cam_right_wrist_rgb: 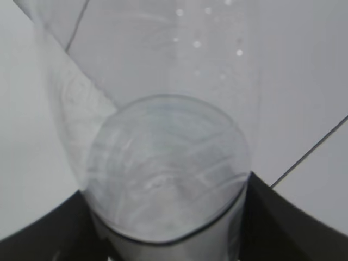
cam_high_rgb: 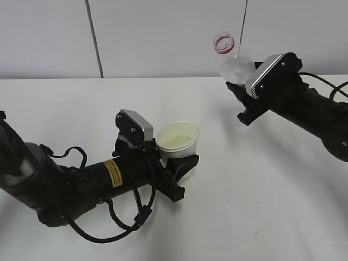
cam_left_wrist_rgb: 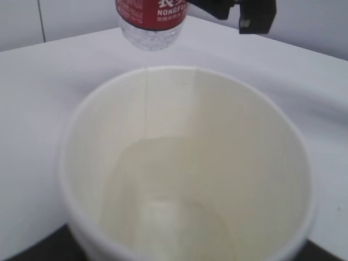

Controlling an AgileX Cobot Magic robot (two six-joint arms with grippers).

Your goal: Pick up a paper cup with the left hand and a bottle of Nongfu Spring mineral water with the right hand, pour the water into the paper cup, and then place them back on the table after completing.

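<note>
Item 1: paper cup (cam_high_rgb: 178, 140). White, upright, mouth to the ceiling; grasped around its lower wall by the left claw (cam_high_rgb: 182, 166), whose black fingers hug both sides. It sits low over the desk (cam_high_rgb: 228, 217), left of centre; whether its base touches the surface I cannot tell. Contents: the left wrist view shows clear water (cam_left_wrist_rgb: 163, 190) standing well up the cup (cam_left_wrist_rgb: 185, 163), about half full.

Item 2: water bottle (cam_high_rgb: 231, 58). Clear plastic, uncapped, red ring at the neck. Grasped at mid-body by the right claw (cam_high_rgb: 244, 89), raised above the desk at the far right. Long axis strongly tilted, neck towards 11 o'clock. The left wrist view shows its red label (cam_left_wrist_rgb: 152, 11). Contents: droplets on the inside wall; little or no water visible, level uncertain.

Item 3: key relation. The bottle lies at about 1 o'clock from the cup, well apart and higher. Its mouth is not over the cup. Pouring looks finished; each item likely goes down beneath its own arm.

Item 4: desk. Plain white; faint scuff (cam_high_rgb: 260, 232) near the front right.
</note>
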